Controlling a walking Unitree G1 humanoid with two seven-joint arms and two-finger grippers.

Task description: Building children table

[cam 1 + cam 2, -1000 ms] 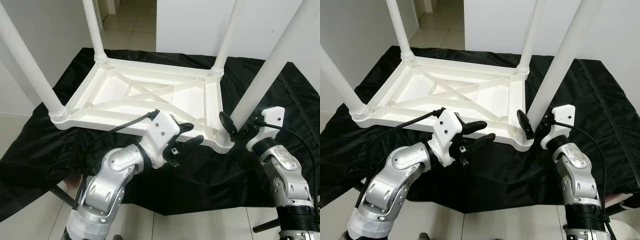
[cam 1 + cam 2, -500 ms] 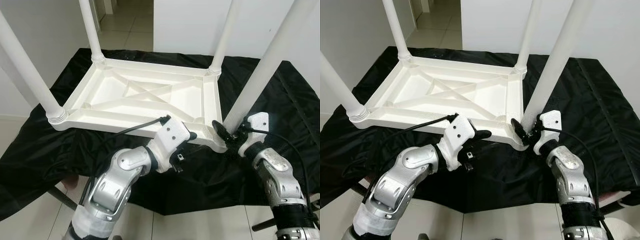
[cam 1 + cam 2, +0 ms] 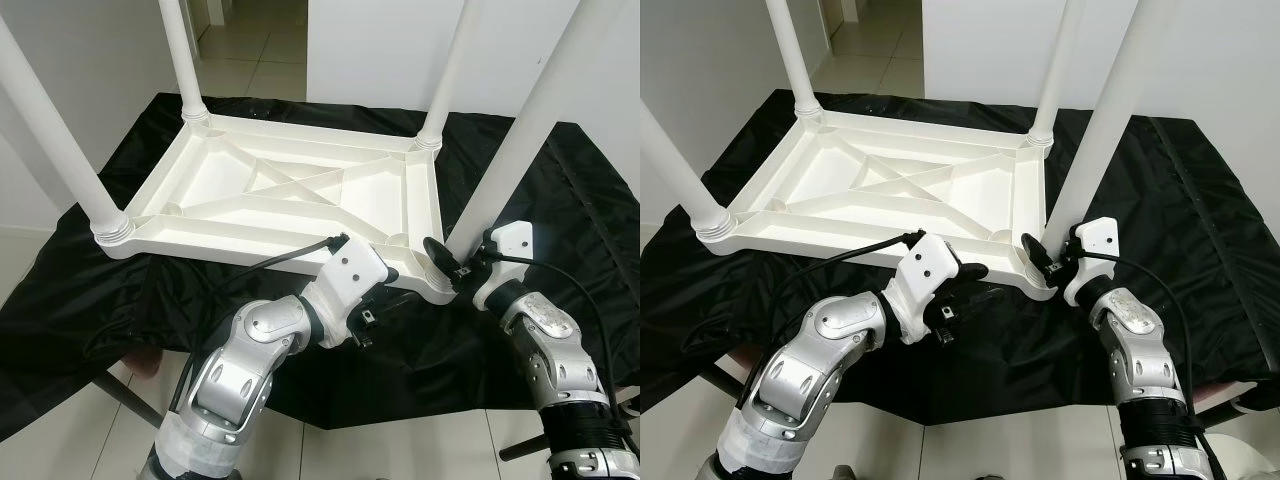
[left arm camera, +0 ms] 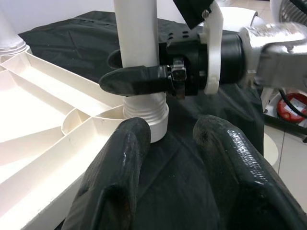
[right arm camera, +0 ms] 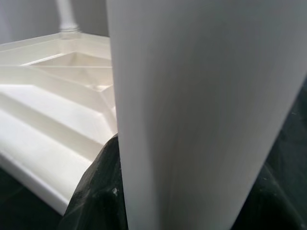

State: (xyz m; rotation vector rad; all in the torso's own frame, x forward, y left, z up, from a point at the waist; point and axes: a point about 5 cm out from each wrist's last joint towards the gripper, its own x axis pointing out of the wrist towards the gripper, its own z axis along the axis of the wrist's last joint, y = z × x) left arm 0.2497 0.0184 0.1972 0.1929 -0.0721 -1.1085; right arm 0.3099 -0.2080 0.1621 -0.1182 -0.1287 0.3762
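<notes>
- White plastic is what we see most of: the table point(image 3: 290, 195) lies upside down on a black cloth point(image 3: 90, 290), its ribbed underside up and four legs standing upward.
- Our right gripper point(image 3: 447, 264) has its two fingers set around the near right leg point(image 3: 520, 140), low down, just above the threaded collar point(image 4: 146, 115) where the leg meets the table's corner.
- In the left wrist view one right finger point(image 4: 136, 79) lies across the front of the leg and the tip of the other shows behind it; in the right wrist view the leg sits between the two black fingers and touches them. So we read these jaws as clamped on the leg.
- Our left gripper point(image 3: 965, 285) sits at the table's near edge, just beside that same corner, pointing toward the collar.
- Its fingers point(image 4: 120, 182) stand apart, with black cloth showing in the gap between them. One fingertip is right at the table's rim near the collar; we cannot tell whether it touches. They hold nothing.
- Beyond both jaws the table reaches away to the two far legs point(image 3: 183, 60).
- Under the cloth's near edge we see pale floor tiles point(image 3: 400, 450), and past the far legs white walls and a tiled doorway point(image 3: 250, 45).
</notes>
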